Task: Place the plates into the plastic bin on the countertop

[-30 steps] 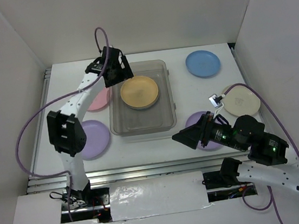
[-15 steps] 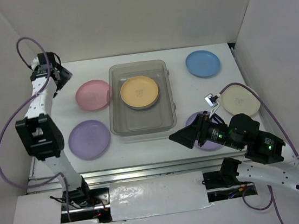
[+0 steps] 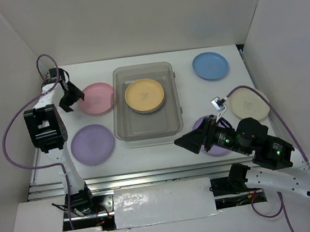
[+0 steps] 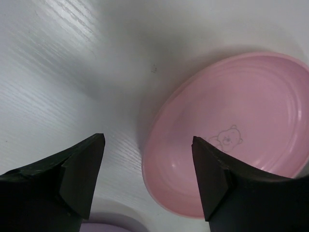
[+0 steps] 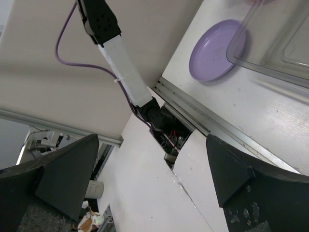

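The pink plate point(image 3: 98, 98) lies on the countertop point(image 3: 148, 151), left of the plastic bin point(image 3: 145, 126). My left gripper point(image 3: 71, 98) sits low at that plate's left edge, open. In the left wrist view the pink plate point(image 4: 231, 130) has its near rim between the spread fingers of the left gripper point(image 4: 147, 145), and nothing is gripped. An orange-yellow plate point(image 3: 144, 94) rests inside the bin. My right gripper point(image 3: 189, 143) hovers open and empty over the front of the table, partly covering a lavender plate point(image 3: 220, 148).
A second lavender plate point(image 3: 93, 144) lies front left. A blue plate point(image 3: 210, 65) sits at the back right and a cream plate point(image 3: 248, 104) at the right. White walls close in three sides. The metal rail point(image 3: 151, 176) runs along the front edge.
My left arm swung from the bin's far left corner out to the left wall, then came down at the pink plate's left edge. The right arm barely shifted.
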You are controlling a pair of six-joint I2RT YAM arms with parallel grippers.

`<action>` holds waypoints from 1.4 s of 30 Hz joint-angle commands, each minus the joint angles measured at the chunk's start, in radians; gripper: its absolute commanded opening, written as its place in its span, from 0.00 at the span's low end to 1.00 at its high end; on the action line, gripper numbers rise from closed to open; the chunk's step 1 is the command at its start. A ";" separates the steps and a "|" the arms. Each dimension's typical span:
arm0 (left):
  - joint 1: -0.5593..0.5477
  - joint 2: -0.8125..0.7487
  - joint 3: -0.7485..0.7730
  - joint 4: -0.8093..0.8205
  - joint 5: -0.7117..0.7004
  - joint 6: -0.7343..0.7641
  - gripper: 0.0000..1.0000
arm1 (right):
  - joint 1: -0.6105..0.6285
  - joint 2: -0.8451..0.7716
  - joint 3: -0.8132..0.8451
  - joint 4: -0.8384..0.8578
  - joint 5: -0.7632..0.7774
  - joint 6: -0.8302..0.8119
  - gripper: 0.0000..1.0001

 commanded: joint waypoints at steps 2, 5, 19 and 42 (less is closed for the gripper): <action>-0.026 0.097 0.049 -0.076 -0.067 0.012 0.80 | 0.006 0.003 -0.008 0.058 -0.003 -0.006 1.00; -0.023 0.120 0.066 -0.115 -0.101 0.006 0.69 | 0.007 -0.008 -0.006 0.050 -0.003 -0.003 1.00; -0.103 -0.492 -0.107 -0.048 -0.502 -0.182 0.00 | 0.004 -0.017 -0.002 0.037 0.003 -0.003 1.00; -0.618 -0.056 0.226 -0.034 -0.009 0.030 0.00 | 0.003 -0.148 0.071 -0.187 0.233 0.084 1.00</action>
